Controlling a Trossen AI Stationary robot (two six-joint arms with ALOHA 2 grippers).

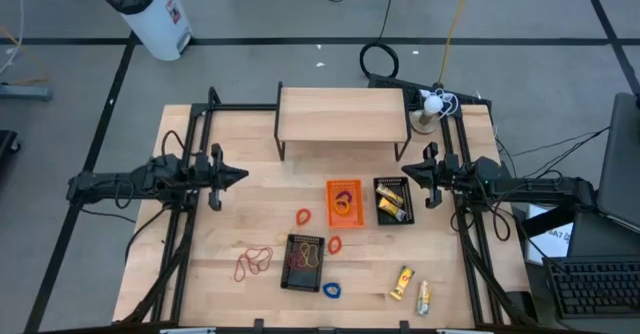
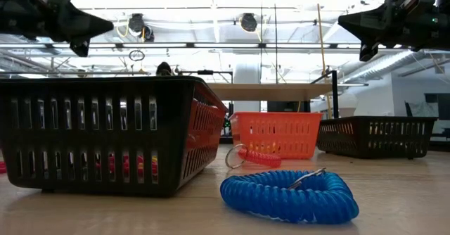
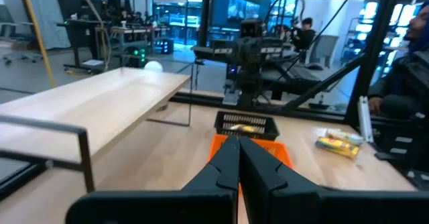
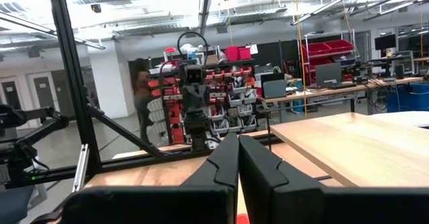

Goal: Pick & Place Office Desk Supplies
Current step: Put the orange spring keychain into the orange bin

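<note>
The supplies lie loose on the table's near half. Red rubber-band loops rest flat at the left, with an orange ring and a red ring near the middle. A blue coiled ring lies by the near edge, and two yellow packets at the right. My left gripper hangs shut above the table's left side. My right gripper hangs shut above the right side. The two point at each other and hold nothing.
An orange basket, a black basket holding yellow packets, and a second black basket stand mid-table. A wooden shelf stands at the far edge. A lamp is in the far right corner. People show in the room beyond.
</note>
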